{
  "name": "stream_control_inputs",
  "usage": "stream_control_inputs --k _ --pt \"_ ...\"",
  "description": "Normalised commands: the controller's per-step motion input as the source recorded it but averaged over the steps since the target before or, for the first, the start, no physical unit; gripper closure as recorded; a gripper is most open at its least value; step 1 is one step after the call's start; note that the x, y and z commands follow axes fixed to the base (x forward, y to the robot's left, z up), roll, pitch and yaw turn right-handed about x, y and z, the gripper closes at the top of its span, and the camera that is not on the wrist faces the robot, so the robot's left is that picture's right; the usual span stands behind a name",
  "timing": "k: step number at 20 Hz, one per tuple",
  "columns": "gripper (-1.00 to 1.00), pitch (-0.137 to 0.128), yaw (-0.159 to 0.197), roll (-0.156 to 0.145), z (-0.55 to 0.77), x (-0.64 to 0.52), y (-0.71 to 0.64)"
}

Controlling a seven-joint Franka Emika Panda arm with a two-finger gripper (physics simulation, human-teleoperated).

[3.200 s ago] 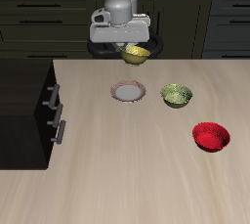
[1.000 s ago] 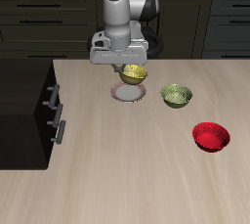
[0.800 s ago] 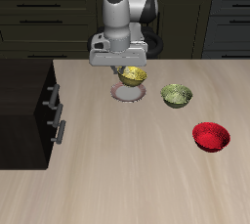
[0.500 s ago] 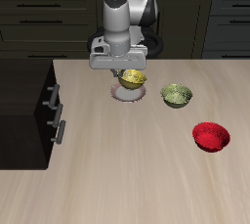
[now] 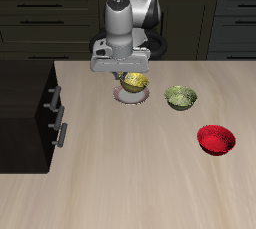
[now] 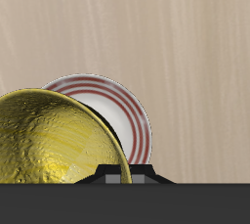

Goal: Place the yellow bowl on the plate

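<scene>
The yellow bowl hangs tilted from my gripper, just above the plate, which is mostly hidden under it. In the wrist view the bowl's speckled golden inside fills much of the frame and overlaps the plate, white with a red-striped rim. My gripper is shut on the bowl's rim; one dark finger shows on each side of it. The bowl looks a little above the plate, not resting on it.
An olive-green bowl sits beside the plate. A red bowl lies nearer the table's front edge. A dark cabinet with drawer handles stands at the table's side.
My gripper has come down and toward the plate with the yellow bowl in it, from behind the table's back edge to just over the plate. The other bowls have not moved.
</scene>
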Motion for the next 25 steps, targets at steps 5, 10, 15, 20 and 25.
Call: stream_control_inputs --k 5,10,15,20,25 --pt "1.00 0.012 0.004 -0.004 -0.02 -0.03 0.00" --pt "1.00 0.044 -0.005 -0.027 -0.03 0.01 -0.03" --pt "-1.00 0.005 0.015 -0.004 0.00 -0.01 0.01" --pt "-1.00 -0.003 0.001 0.012 0.05 -0.02 0.07" --pt "-1.00 -0.004 0.003 0.020 0.04 0.04 0.08"
